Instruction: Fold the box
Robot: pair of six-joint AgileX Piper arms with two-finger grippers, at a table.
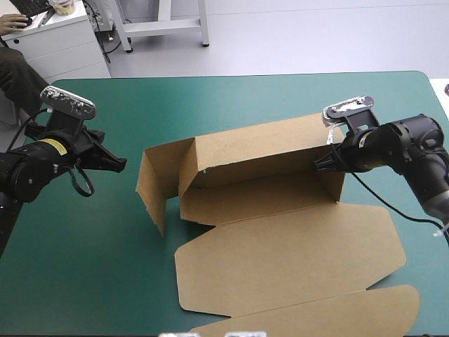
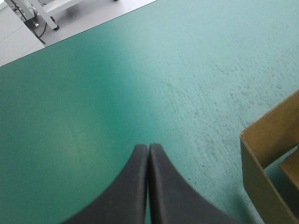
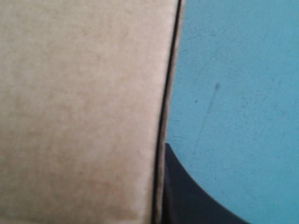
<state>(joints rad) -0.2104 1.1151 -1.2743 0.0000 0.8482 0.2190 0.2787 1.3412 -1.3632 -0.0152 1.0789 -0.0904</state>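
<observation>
1 box (image 1: pixel 280 260), walls raised | left gripper (image 1: pixel 120 165) empty | right gripper (image 1: pixel 318 166) pinching wall

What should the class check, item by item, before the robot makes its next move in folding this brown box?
1. Right tool holding the box: ok, shut on its right end.
2. Left tool free: ok, shut, over bare teal-green cover, apart from the box.
3. Back wall raised: ok.
4. Left end flap tucked in: not ok, it stands splayed outward.
5. Lid out of the way: ok, lying flat toward the table's near edge.
</observation>
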